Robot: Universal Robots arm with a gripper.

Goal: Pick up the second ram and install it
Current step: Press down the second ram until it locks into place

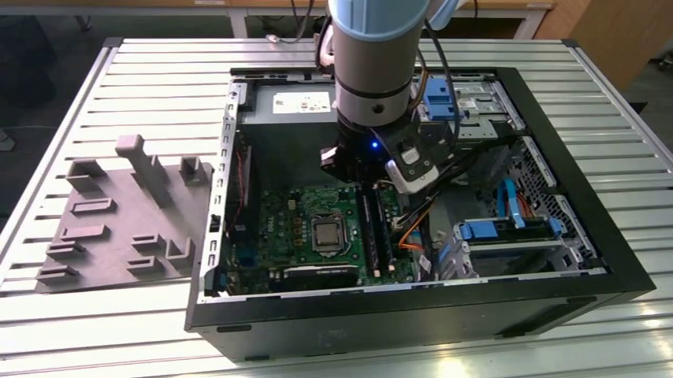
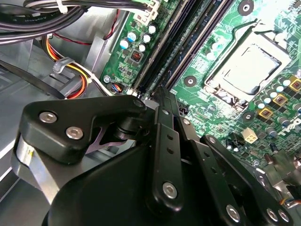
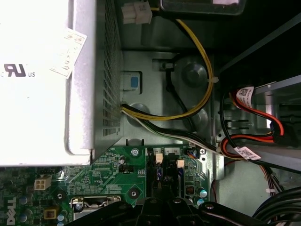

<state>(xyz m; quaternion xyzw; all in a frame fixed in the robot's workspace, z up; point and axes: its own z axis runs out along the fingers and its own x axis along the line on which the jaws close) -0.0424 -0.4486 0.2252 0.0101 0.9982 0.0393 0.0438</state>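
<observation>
**A:** Second ram (image 1: 383, 236): in the exterior view two long dark strips lie side by side on the green board (image 1: 299, 213), just beside the processor (image 1: 328, 234). I take the one nearer the exterior view's right. Not certain.

**B:** Gripper (image 1: 363, 183)?

**A:** Down inside the open computer case (image 1: 421, 315), right over the far end of those strips. The grey block (image 1: 116, 220) sits outside on the table, well apart.

**B:** What does the second wrist view add?

**A:** Gripper (image 2: 160, 96) tips are drawn narrow, close together, at the end of the long black slots (image 2: 188, 42). Whether anything thin is pinched between them I cannot tell. The processor (image 2: 247, 68) shows bare metal.

**B:** First wrist view?

**A:** It shows the silver box (image 3: 37, 70), which carries a white sticker (image 3: 70, 52) with print. A yellow cable (image 3: 202, 52) loops past, and a white tag (image 3: 244, 92) hangs on the red wires. Print not copied.
</observation>
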